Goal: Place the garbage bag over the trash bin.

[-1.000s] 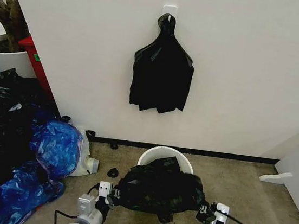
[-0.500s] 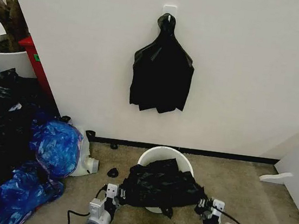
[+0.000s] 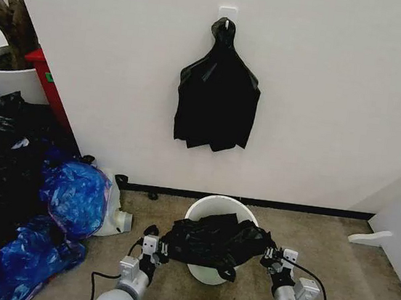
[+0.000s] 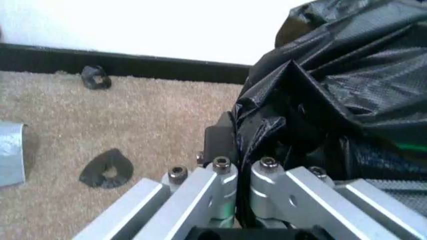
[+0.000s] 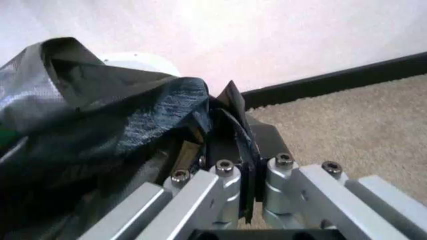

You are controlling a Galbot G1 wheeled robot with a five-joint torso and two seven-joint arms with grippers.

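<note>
Below, both grippers hold the garbage bag (image 3: 213,241) stretched over the trash bin (image 3: 212,206).
Left gripper (image 3: 159,251) pinches the bag's left edge, its fingers (image 4: 220,187) pressed together on the plastic; right gripper (image 3: 269,260) pinches the right edge likewise, fingers (image 5: 227,192) clamped on a fold. The bag lies across the bin's front rim and opening, and the bin stands on carpet (image 3: 320,245) near the wall (image 3: 324,99), under a black bunch (image 3: 217,97) hanging on a hook.
</note>
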